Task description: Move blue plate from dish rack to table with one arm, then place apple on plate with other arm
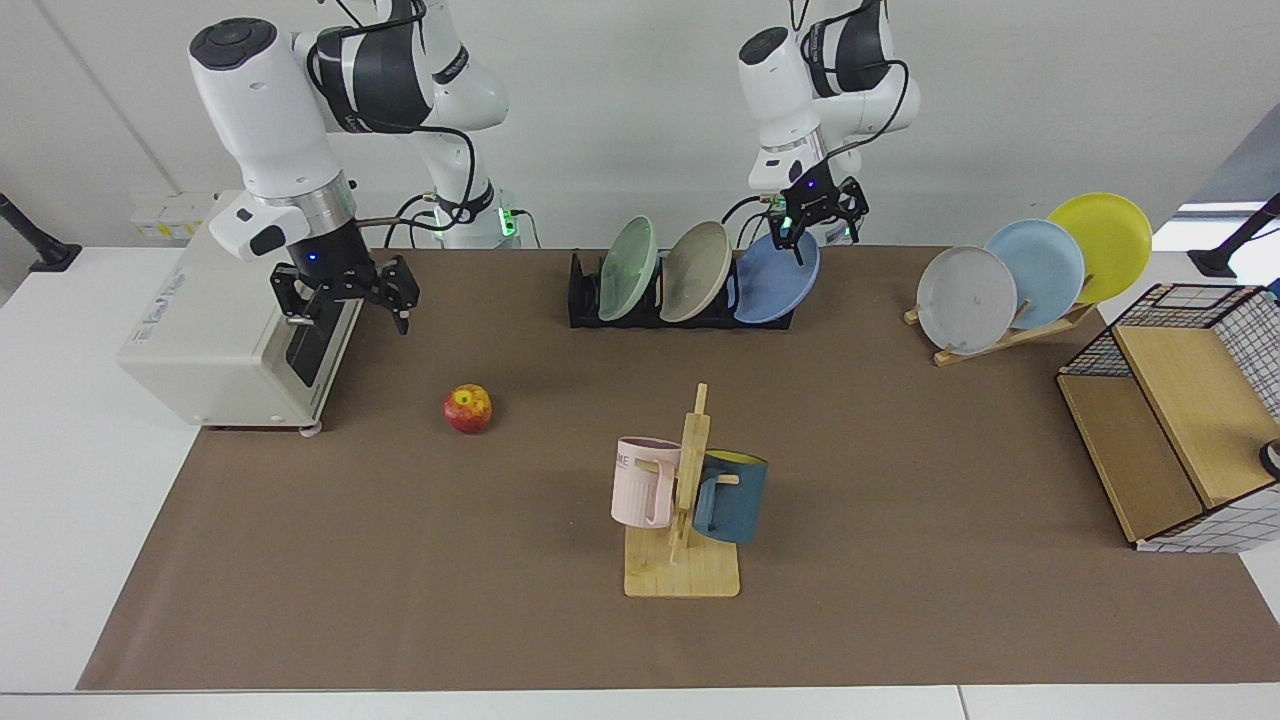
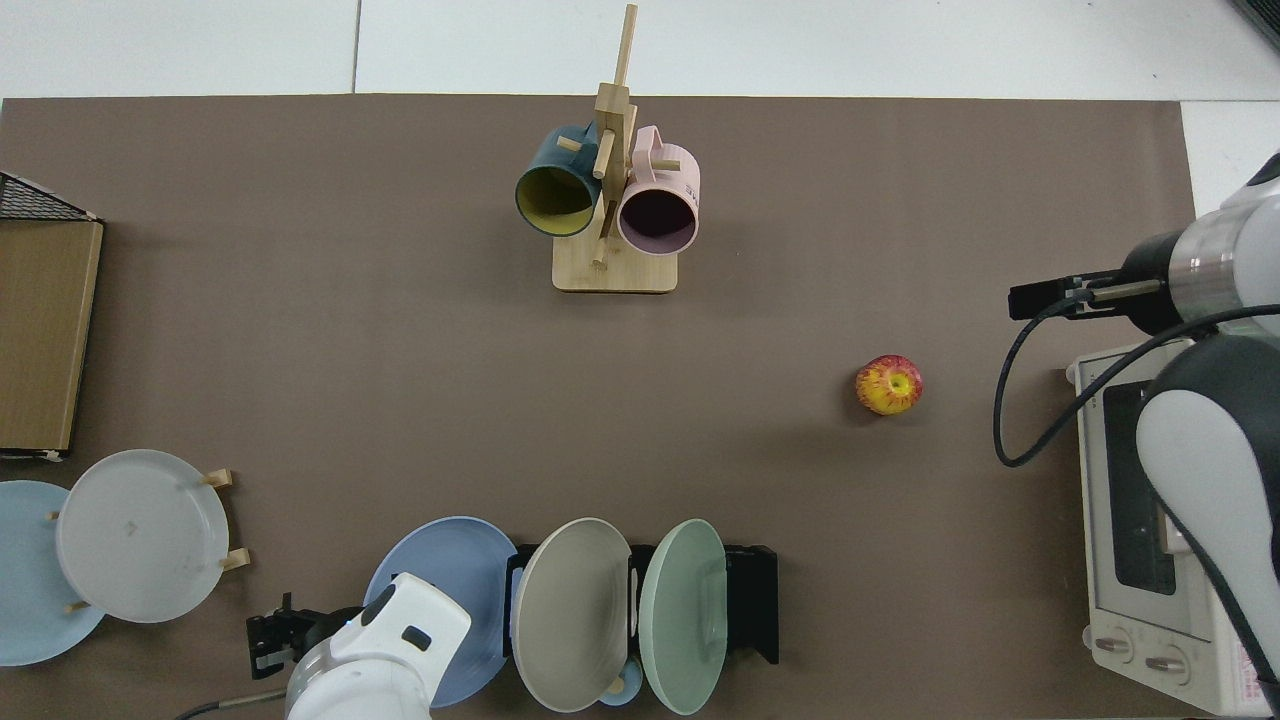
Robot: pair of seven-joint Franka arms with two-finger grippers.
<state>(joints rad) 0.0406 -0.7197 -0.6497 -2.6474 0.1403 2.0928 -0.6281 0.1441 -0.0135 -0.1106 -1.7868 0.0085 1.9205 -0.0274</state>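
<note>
The blue plate [image 1: 775, 285] [image 2: 450, 570] stands upright at the end of the black dish rack [image 1: 585, 300] [image 2: 755, 600], beside a beige and a green plate. My left gripper [image 1: 818, 232] hangs open right at this plate's top rim; I cannot tell whether it touches. From above, that arm's wrist [image 2: 385, 655] covers part of the plate and hides the fingers. The red apple [image 1: 467, 408] [image 2: 889, 385] lies on the brown mat of the table [image 1: 400, 560]. My right gripper [image 1: 345, 315] waits open above the mat, up and to the left of the apple.
A white toaster oven [image 1: 225, 330] sits behind the right gripper. A wooden mug tree [image 1: 685, 500] with a pink and a dark blue mug stands mid-table. A wooden plate stand [image 1: 1000, 335] holds grey, pale blue and yellow plates. A wire-and-wood box [image 1: 1180, 420] is at the facing view's right.
</note>
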